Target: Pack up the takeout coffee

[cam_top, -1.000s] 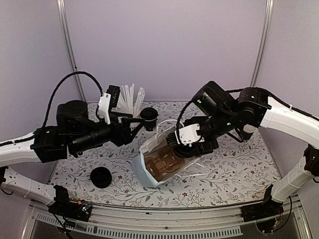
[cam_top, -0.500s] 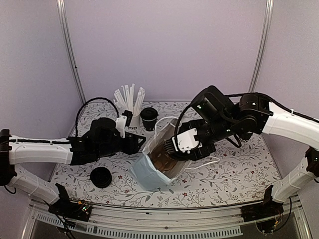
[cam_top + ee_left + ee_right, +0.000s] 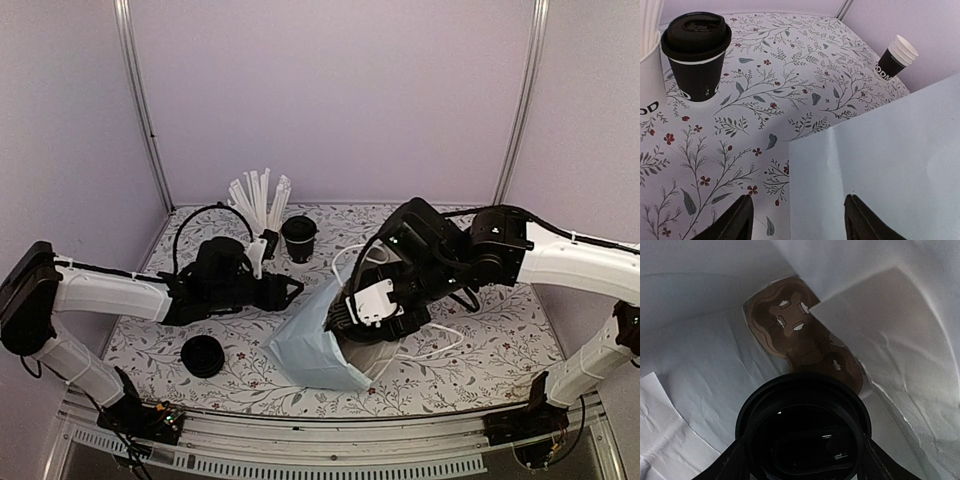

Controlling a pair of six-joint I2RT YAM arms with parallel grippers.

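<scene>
Lavender walls, floral table [image 3: 470, 350]. From the top: a white bag [image 3: 310, 352] sits mid-table with the right pincer [image 3: 352, 322] poked into its mouth. The left pincer [image 3: 291, 290] hangs just beside the bag. A spare lidded cup [image 3: 299, 238] stands at the back near the straws [image 3: 258, 198], and there are loose lids [image 3: 203, 355] front left.

Left wrist: pincer's apart with nothing in it, bag on its right, cup stack [image 3: 897, 56] well off.

Right wrist: we're inside the bag, pincer clamped on the coffee [image 3: 802, 440], above a brown carrier [image 3: 790, 335] at the bottom.
</scene>
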